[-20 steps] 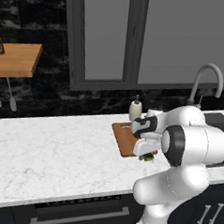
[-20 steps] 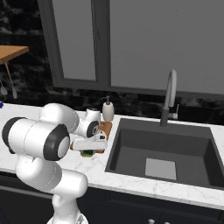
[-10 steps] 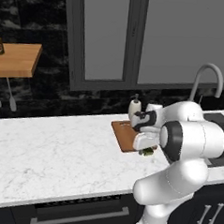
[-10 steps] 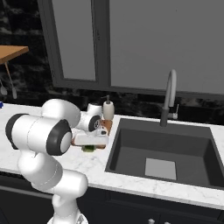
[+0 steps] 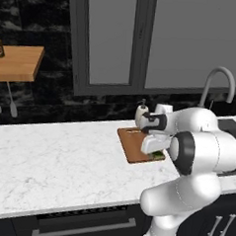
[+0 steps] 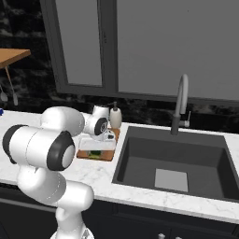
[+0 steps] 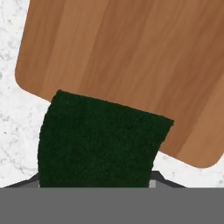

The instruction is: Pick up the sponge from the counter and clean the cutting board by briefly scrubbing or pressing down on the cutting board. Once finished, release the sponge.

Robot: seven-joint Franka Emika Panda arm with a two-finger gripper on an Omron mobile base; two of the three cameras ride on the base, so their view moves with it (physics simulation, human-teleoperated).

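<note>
Gripper (image 5: 156, 153) pinching the sponge (image 7: 99, 142) — dark green face up, now carried in from the worktop's front side to hang over the near edge of the cutting board (image 7: 131, 65). Means pick-up done, scrub likely next: press down and rub. Board close to the sink (image 6: 177, 163) on the right, soap bottle (image 6: 115, 116) at its far end — tight there. Open counter (image 5: 53, 165) stretching leftward, plenty of room to release.

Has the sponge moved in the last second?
Yes. Held in the gripper, the sponge has shifted toward the soap bottle, further over the cutting board.
</note>
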